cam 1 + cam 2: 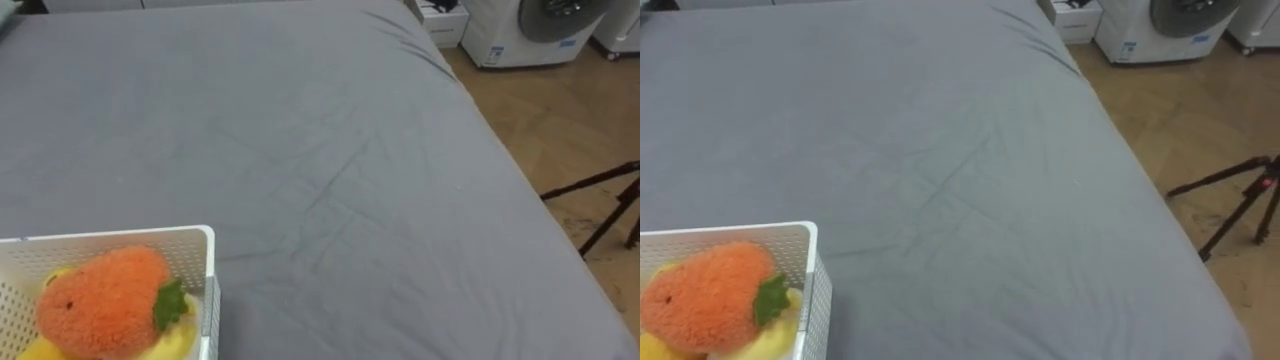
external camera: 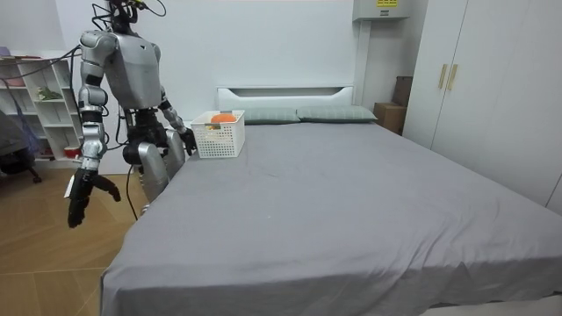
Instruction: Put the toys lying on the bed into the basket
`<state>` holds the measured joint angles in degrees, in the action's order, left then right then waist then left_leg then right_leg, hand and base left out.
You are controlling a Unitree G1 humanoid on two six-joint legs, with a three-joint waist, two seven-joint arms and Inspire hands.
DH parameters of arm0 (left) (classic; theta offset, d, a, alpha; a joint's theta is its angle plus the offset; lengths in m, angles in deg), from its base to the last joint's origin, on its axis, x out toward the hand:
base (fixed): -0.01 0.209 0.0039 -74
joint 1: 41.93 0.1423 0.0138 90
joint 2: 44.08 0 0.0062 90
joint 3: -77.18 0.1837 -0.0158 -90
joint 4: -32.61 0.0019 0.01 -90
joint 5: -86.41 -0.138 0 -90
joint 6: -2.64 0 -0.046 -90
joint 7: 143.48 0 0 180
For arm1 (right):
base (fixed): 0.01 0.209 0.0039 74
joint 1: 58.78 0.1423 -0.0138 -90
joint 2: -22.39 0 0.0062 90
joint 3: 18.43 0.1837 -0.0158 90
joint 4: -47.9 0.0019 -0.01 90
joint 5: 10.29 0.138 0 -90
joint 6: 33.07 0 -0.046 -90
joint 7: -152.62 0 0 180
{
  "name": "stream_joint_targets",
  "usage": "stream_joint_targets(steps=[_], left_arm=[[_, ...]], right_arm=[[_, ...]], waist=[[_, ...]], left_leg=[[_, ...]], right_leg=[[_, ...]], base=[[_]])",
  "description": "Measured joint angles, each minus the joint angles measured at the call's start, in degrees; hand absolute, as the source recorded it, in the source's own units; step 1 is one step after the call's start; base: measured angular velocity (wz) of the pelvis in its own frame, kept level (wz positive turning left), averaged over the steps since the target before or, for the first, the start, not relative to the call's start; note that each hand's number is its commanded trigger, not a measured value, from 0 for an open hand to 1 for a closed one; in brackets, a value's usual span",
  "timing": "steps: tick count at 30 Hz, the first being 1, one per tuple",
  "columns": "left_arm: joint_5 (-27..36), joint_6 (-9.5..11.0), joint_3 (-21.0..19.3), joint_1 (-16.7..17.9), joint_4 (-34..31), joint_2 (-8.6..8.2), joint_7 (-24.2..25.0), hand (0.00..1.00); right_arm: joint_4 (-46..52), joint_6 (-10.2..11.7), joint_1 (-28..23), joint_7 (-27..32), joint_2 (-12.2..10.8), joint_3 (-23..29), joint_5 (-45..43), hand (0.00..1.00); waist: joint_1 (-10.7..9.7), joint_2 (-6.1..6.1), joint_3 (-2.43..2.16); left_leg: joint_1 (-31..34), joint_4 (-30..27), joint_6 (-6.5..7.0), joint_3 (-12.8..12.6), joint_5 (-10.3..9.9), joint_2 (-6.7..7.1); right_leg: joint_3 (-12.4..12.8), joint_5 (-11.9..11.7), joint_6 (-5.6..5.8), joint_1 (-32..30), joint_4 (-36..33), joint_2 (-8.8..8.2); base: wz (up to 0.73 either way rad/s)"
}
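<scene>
Grey sheeting covers the bed (image 1: 350, 150), smooth but for a few shallow creases. I take the white perforated basket (image 1: 195, 240) as my mark. It sits on the bed near the edge where I stand, towards the headboard (image 2: 285, 92). Inside the basket lies a fuzzy orange toy (image 1: 105, 300) with a green leaf, resting on top of a yellow toy (image 1: 178, 343) that fills the bottom of the basket.

I stand upright on the wooden floor (image 1: 560, 120) just beside the basket. My left hand (image 2: 187, 139) is right up against the basket's side, on the room view's left of it. I cannot tell whether it touches or grips the basket. My right hand (image 2: 81, 197) hangs low at my side over the floor, well apart from the basket, with its fingers loose and spread and nothing in them.

Far across the bed from the basket, past the far corner, stands a white washing machine (image 1: 530, 30), and a dark tripod (image 1: 610, 200) rests on the floor nearby.
</scene>
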<state>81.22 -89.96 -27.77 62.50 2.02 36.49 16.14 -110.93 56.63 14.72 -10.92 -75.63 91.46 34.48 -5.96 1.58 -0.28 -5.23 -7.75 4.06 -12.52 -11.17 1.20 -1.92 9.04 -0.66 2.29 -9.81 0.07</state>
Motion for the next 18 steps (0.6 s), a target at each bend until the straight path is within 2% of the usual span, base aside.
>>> stream_joint_targets(steps=[5,7,12,14,18], left_arm=[[-0.03,-0.22,-0.44,-0.1,0.01,-0.16,0.81,0.0],[-0.01,-0.83,0.51,-0.25,0.02,-0.07,0.95,0.0],[0.01,-0.96,2.49,-0.94,0.33,0.63,1.14,0.0],[-0.03,-0.95,2.75,-0.88,0.37,0.62,1.2,0.0],[-0.08,-0.94,3.25,-1.18,0.16,0.51,0.92,0.0]], right_arm=[[-3.5,-2.67,2.21,-5.25,-0.68,-3.38,-9.65,0.0],[-4.06,-3.58,4.61,-7.16,-0.77,-5.41,-13.79,0.0],[-4.14,-3.58,7.85,-11.94,-0.69,-10.32,-22.72,0.0],[-4.01,-3.48,9.08,-14.52,-0.66,-12.65,-26.5,0.0],[-3.49,-3.45,10.29,-16.49,-0.32,-15.62,-32.23,0.0]], waist=[[0.34,-0.1,0.12],[0.44,-0.17,0.14],[1.6,-0.16,0.16],[3.09,-0.21,0.18],[4.41,-0.12,0.21]], left_leg=[[-0.5,0.06,0.0,0.06,-0.01,0.03],[-0.48,0.03,0.01,0.14,-0.01,0.05],[-0.43,0.06,0.01,0.67,-0.01,0.1],[-0.52,0.13,0.01,0.66,-0.01,0.09],[-0.44,0.26,0.0,0.73,-0.01,0.08]], right_leg=[[-0.05,0.08,0.02,0.55,0.15,0.09],[-0.28,0.09,0.03,0.58,0.15,0.07],[-1.19,0.1,0.02,0.72,0.34,0.1],[-0.98,0.1,0.0,0.71,0.34,0.18],[-1.18,0.11,0.0,0.77,0.51,0.19]], base=[[0.0],[0.0],[0.04],[0.0],[0.0]])
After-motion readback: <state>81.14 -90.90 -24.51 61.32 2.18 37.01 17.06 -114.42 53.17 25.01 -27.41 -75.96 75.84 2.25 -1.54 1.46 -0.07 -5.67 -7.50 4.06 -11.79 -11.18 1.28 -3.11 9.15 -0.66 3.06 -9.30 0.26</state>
